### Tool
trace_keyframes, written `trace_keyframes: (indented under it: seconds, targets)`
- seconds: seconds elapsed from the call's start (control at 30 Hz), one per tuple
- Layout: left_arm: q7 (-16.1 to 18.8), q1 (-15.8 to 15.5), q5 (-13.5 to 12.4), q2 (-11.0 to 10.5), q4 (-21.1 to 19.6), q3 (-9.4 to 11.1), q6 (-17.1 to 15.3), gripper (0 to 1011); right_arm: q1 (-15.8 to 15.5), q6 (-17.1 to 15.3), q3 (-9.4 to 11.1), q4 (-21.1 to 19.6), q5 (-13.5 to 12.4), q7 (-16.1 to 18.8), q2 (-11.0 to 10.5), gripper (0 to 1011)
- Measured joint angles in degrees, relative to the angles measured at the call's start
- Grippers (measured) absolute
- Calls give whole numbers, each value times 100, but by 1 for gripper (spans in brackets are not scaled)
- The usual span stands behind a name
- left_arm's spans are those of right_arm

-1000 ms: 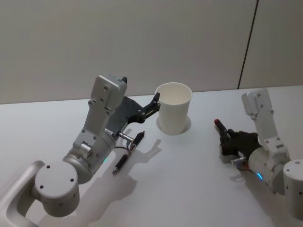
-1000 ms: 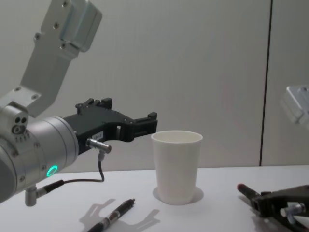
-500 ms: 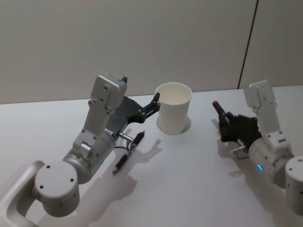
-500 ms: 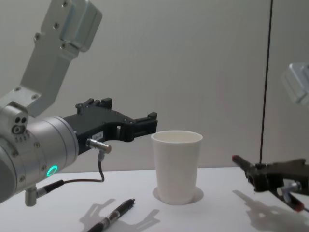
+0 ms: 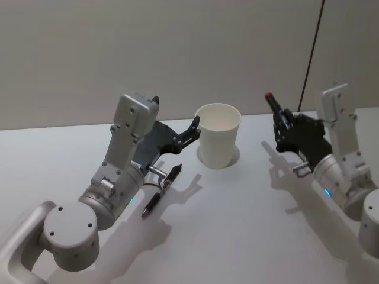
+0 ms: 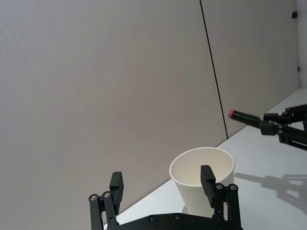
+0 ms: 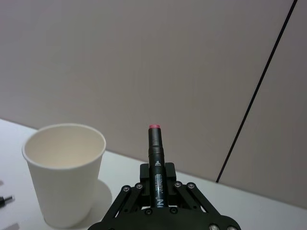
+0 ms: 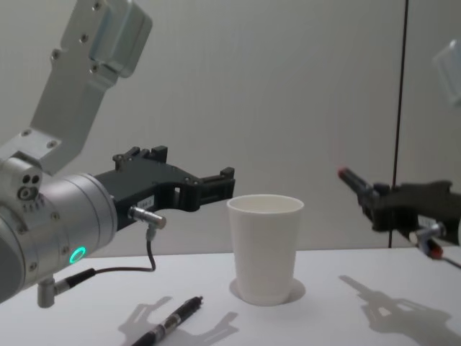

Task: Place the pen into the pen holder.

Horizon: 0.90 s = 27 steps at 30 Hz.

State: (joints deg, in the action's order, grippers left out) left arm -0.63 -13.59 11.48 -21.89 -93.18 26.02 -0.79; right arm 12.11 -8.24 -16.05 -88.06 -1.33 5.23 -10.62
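While the right end effector grips the pen, barrel half hidden, the left end effector hangs wide.

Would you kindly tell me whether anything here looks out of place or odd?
One thing: a black pen lies loose on the table under the left arm, while the right gripper holds a red-tipped pen in the air. The cup stands upright, undamaged.

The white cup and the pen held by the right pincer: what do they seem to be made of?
The white cup: probably paper, matte, with a rolled rim and thin tapered wall. The held pen in the right pincer: likely plastic, black with slight sheen, white printed marks, a red end cap.
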Motion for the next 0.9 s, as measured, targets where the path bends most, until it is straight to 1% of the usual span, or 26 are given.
trace_keyframes:
  seconds: [0.03,0.07,0.1,0.13,0.2,0.23,0.3,0.33,0.37,0.43,0.53,0.57,0.67,0.7,0.73,0.77,0.8,0.87,0.9]
  targets:
    - [0,0,0,0,0,0,0,1001,26,127,9,14,12,15,3,169]
    - [0,0,0,0,0,0,0,1001,39,188,12,23,15,21,5,169]
    - [0,0,0,0,0,0,0,1001,69,341,18,44,28,40,11,169]
    - [0,0,0,0,0,0,0,1001,69,341,18,44,28,40,11,169]
    - [0,0,0,0,0,0,0,1001,115,535,29,79,43,66,22,169]
    - [0,0,0,0,0,0,0,1001,155,687,34,112,51,87,34,169]
    - [0,0,0,0,0,0,0,1001,196,820,39,148,58,107,49,169]
    - [0,0,0,0,0,0,0,1001,239,985,42,190,66,130,66,169]
    - [0,0,0,0,0,0,0,1001,239,985,42,190,66,130,66,169]
    - [0,0,0,0,0,0,0,1001,338,1262,49,292,76,177,106,169]
    - [0,0,0,0,0,0,0,1001,451,1503,51,404,85,220,149,169]
    - [0,0,0,0,0,0,0,1001,522,1660,51,498,89,249,184,169]
    - [0,0,0,0,0,0,0,1001,647,1916,51,646,99,298,238,169]
    - [0,0,0,0,0,0,0,1001,743,2078,49,771,109,333,279,169]
    - [0,0,0,0,0,0,0,1001,805,2159,46,855,113,349,307,169]
    - [0,0,0,0,0,0,0,1001,906,2335,38,997,125,386,354,169]
    - [0,0,0,0,0,0,0,1001,906,2335,38,997,125,386,354,169]
    - [0,0,0,0,0,0,0,1001,1111,2616,18,1258,137,445,451,169]
    - [0,0,0,0,0,0,0,1001,1111,2616,18,1258,137,445,451,169]
